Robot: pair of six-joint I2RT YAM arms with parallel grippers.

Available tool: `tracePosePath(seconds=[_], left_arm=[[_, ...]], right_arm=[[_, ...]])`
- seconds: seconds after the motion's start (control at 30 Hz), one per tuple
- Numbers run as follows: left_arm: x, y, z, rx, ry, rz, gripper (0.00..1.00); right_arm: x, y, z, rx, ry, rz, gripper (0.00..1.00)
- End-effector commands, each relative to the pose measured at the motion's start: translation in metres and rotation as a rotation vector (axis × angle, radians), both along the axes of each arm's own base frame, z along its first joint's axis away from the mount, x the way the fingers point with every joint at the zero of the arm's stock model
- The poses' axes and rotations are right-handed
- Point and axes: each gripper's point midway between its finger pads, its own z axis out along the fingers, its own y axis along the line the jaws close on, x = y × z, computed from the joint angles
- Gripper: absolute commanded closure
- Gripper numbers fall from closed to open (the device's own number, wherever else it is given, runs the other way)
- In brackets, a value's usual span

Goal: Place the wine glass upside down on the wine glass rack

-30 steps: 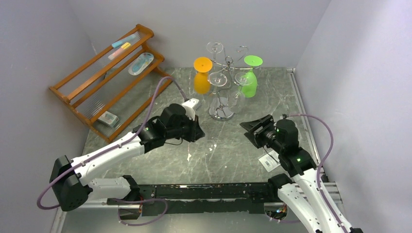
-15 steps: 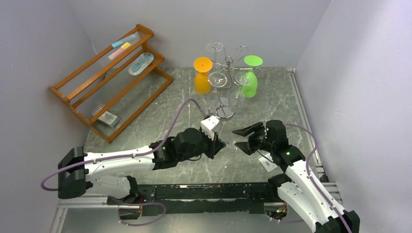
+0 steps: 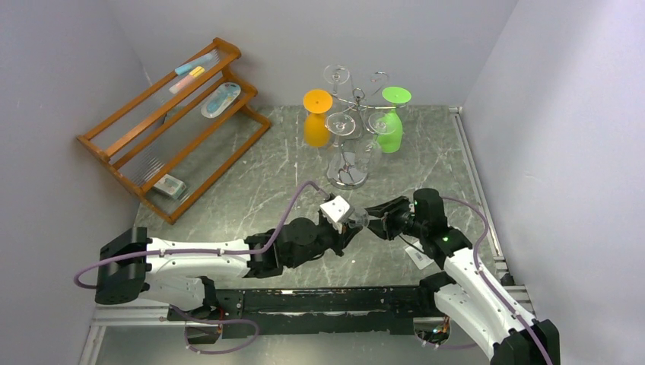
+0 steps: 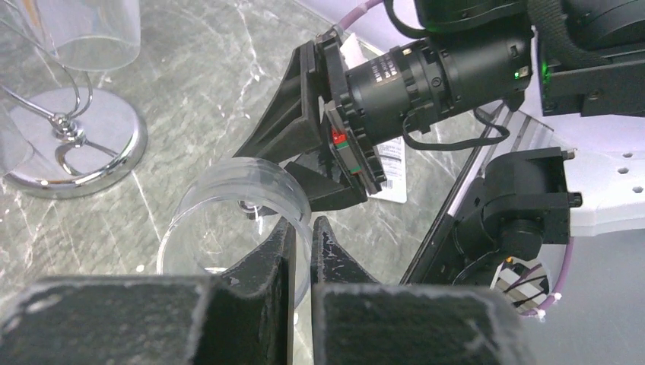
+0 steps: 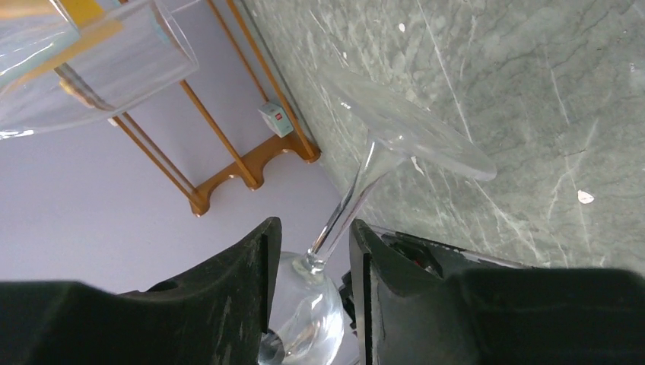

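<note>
A clear wine glass point(image 3: 364, 220) is held off the table, roughly upright between my two grippers. My left gripper point(image 4: 303, 228) is shut on the rim of its bowl point(image 4: 228, 220), one finger inside and one outside. My right gripper point(image 5: 313, 228) is open with the stem point(image 5: 356, 199) between its fingers, which stand wider than the stem. The glass foot point(image 5: 411, 125) points away from the right wrist. In the top view the left gripper point(image 3: 350, 220) and right gripper point(image 3: 379, 219) face each other. The silver wire rack point(image 3: 354, 114) stands at the back on its chrome base point(image 4: 72, 144).
An orange glass point(image 3: 316, 118), a green glass point(image 3: 392, 122) and clear glasses hang on the rack. An orange-brown wooden shelf point(image 3: 171, 125) stands at the back left. A white label point(image 3: 420, 255) lies near the right arm's base. Grey walls close in on both sides.
My left arm has swung right and toward my base with the glass, away from the rack. My right gripper has moved left to meet it, and the stem now sits between its fingers.
</note>
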Motion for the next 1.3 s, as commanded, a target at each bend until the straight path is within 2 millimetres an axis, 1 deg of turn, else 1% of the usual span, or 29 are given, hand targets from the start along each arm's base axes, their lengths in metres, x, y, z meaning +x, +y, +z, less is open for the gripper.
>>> tracePosePath(seconds=[0.0, 0.07, 0.17, 0.27, 0.33, 0.37, 0.4, 0.43, 0.53, 0.57, 0.67, 0.77, 0.83, 0.9, 1.0, 1.03, 1.1, 1.13, 1.27], left_arm=[[0.001, -0.004, 0.033, -0.135, -0.089, 0.027, 0.95], [-0.003, -0.005, 0.038, -0.169, -0.092, 0.004, 0.95], [-0.010, -0.008, 0.037, -0.193, -0.078, -0.030, 0.95], [-0.014, -0.010, 0.028, -0.191, -0.048, -0.043, 0.95], [-0.014, -0.008, 0.022, -0.197, -0.016, -0.028, 0.95], [-0.013, -0.006, 0.020, -0.203, -0.003, -0.017, 0.93], [-0.013, -0.005, 0.020, -0.212, 0.004, -0.014, 0.87], [-0.013, -0.003, 0.020, -0.219, 0.008, -0.008, 0.80], [-0.011, 0.005, 0.015, -0.221, 0.043, 0.023, 0.51], [-0.011, 0.008, 0.014, -0.223, 0.056, 0.033, 0.44], [-0.011, 0.016, 0.009, -0.219, 0.099, 0.053, 0.33], [-0.012, 0.025, 0.007, -0.222, 0.135, 0.074, 0.27], [-0.010, 0.031, 0.009, -0.221, 0.157, 0.099, 0.25], [-0.006, 0.034, 0.017, -0.202, 0.173, 0.134, 0.25], [-0.004, 0.029, 0.036, -0.158, 0.157, 0.135, 0.25], [-0.004, 0.026, 0.045, -0.151, 0.150, 0.130, 0.25], [-0.002, 0.017, 0.055, -0.132, 0.138, 0.121, 0.24], [-0.001, 0.014, 0.065, -0.139, 0.136, 0.118, 0.24], [0.005, -0.001, 0.081, -0.169, 0.158, 0.079, 0.21]], right_arm=[[0.001, 0.003, 0.002, 0.036, 0.006, -0.003, 0.59], [0.002, 0.003, 0.003, 0.049, 0.011, -0.011, 0.60], [0.003, 0.004, 0.004, 0.076, 0.013, -0.025, 0.66], [0.005, 0.003, 0.007, 0.090, 0.008, -0.042, 0.80], [0.006, 0.002, 0.009, 0.089, -0.002, -0.053, 1.00], [0.007, 0.000, 0.009, 0.079, -0.011, -0.066, 1.00], [0.009, -0.003, 0.010, 0.068, -0.023, -0.079, 1.00], [0.011, -0.005, 0.011, 0.053, -0.039, -0.089, 1.00], [0.019, -0.014, 0.014, -0.019, -0.097, -0.117, 1.00], [0.023, -0.017, 0.016, -0.051, -0.128, -0.125, 1.00], [0.036, -0.030, 0.022, -0.174, -0.219, -0.144, 1.00], [0.050, -0.045, 0.035, -0.312, -0.356, -0.167, 1.00], [0.056, -0.051, 0.039, -0.391, -0.448, -0.154, 1.00], [0.063, -0.057, 0.047, -0.475, -0.568, -0.138, 1.00], [0.065, -0.056, 0.061, -0.556, -0.747, -0.085, 1.00], [0.065, -0.056, 0.069, -0.589, -0.827, -0.067, 1.00], [0.061, -0.050, 0.081, -0.612, -0.961, -0.018, 1.00], [0.059, -0.047, 0.086, -0.620, -1.022, -0.001, 1.00], [0.046, -0.039, 0.108, -0.640, -1.225, 0.054, 1.00]])
